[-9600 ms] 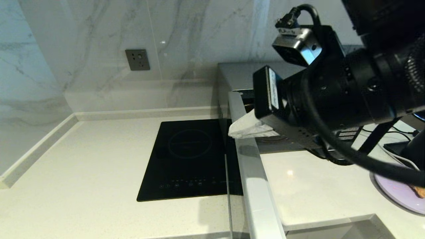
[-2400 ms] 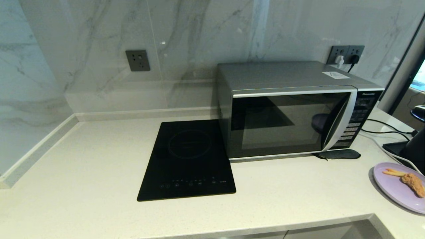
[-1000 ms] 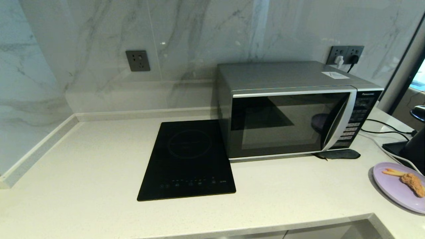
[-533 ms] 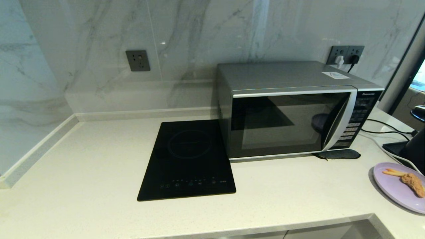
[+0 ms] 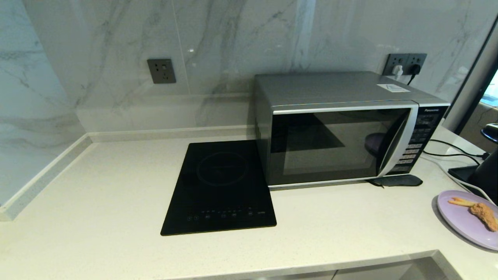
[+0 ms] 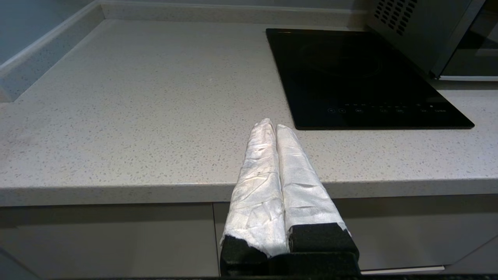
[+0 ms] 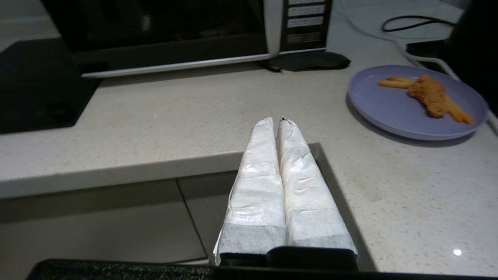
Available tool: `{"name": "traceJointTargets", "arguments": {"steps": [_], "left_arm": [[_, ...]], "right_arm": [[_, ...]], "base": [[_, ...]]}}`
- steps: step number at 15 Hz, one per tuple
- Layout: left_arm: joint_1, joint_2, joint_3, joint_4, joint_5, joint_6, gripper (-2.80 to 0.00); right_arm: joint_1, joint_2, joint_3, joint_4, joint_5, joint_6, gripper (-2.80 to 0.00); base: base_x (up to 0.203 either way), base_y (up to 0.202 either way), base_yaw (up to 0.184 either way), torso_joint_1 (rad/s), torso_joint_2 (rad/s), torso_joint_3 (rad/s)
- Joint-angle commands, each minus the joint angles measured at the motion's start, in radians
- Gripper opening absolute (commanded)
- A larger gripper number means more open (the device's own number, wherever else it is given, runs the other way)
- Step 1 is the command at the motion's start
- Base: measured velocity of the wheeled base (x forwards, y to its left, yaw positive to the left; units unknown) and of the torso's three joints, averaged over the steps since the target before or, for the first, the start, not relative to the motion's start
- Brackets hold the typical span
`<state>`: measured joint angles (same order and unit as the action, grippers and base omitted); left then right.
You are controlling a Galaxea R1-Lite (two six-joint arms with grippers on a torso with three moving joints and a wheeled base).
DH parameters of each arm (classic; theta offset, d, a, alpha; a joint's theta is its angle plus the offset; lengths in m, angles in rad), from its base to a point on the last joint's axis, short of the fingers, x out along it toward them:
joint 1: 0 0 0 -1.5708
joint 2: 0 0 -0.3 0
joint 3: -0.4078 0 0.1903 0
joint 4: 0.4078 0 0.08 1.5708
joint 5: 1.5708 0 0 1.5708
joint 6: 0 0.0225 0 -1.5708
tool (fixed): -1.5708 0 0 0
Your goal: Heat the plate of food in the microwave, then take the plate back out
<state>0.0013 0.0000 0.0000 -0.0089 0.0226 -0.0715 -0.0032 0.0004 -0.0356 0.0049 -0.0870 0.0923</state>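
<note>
The silver microwave (image 5: 342, 128) stands at the back of the counter with its dark glass door closed. The lavender plate of food (image 5: 463, 223) rests on the counter to the microwave's right, carrying fries and a fried chicken piece (image 5: 484, 216); the right wrist view shows the same plate (image 7: 393, 109). My right gripper (image 7: 277, 120) is shut and empty, held off the counter's front edge, short of the plate. My left gripper (image 6: 272, 124) is shut and empty too, parked in front of the counter near the cooktop. Neither arm shows in the head view.
A flat black induction cooktop (image 5: 221, 186) lies left of the microwave. A dark pad (image 5: 397, 181) sits under the microwave's front right corner. Cables (image 5: 451, 155) and a black object (image 5: 486, 171) crowd the far right. Marble walls close the back and left.
Over the last second only my right arm moves. Earlier the microwave door stood open with my right arm reaching in front of it; now the door is closed and the arm is withdrawn.
</note>
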Motion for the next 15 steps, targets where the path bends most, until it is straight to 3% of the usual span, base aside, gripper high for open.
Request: {"name": "traceJointTargets", "arguments": {"steps": [1, 15], "left_arm": [[0.000, 0.002, 0.000, 0.000, 0.000, -0.001, -2.80], [0.000, 0.002, 0.000, 0.000, 0.000, -0.001, -2.80]], "right_arm": [[0.000, 0.000, 0.040, -0.001, 0.048, -0.006, -2.80], [0.000, 0.000, 0.038, -0.002, 0.052, 0.001, -2.80]], "base": [[0.000, 0.000, 0.000, 0.000, 0.00, 0.000], [0.000, 0.000, 0.000, 0.000, 0.00, 0.000]]}}
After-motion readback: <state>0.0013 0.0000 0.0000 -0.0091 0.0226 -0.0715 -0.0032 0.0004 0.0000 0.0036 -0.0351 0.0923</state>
